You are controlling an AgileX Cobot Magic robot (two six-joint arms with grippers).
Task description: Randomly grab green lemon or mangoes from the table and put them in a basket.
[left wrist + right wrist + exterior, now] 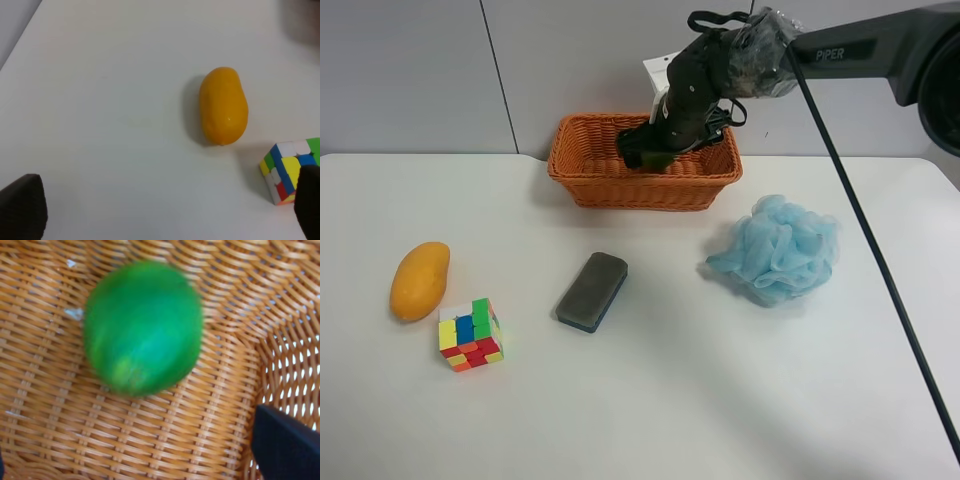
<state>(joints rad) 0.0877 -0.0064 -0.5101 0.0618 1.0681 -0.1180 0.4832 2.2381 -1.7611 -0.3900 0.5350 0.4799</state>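
Observation:
The green lemon (142, 327) lies on the woven floor of the basket (210, 405), slightly blurred, with no finger touching it. My right gripper (132, 452) is open above it, one dark finger (285, 445) at the basket's wall. In the exterior high view this gripper (652, 150) reaches down into the orange-brown basket (590, 185) at the back of the table (720, 400). The mango (419, 280) lies at that view's left. In the left wrist view the mango (223, 106) lies on the table, apart from my open left gripper (165, 200).
A multicoloured puzzle cube (470, 334) stands beside the mango; it also shows in the left wrist view (287, 170). A dark grey eraser block (592, 291) lies mid-table. A light blue bath sponge (778, 248) sits at the exterior high view's right. A white part of my right arm shows above the basket.

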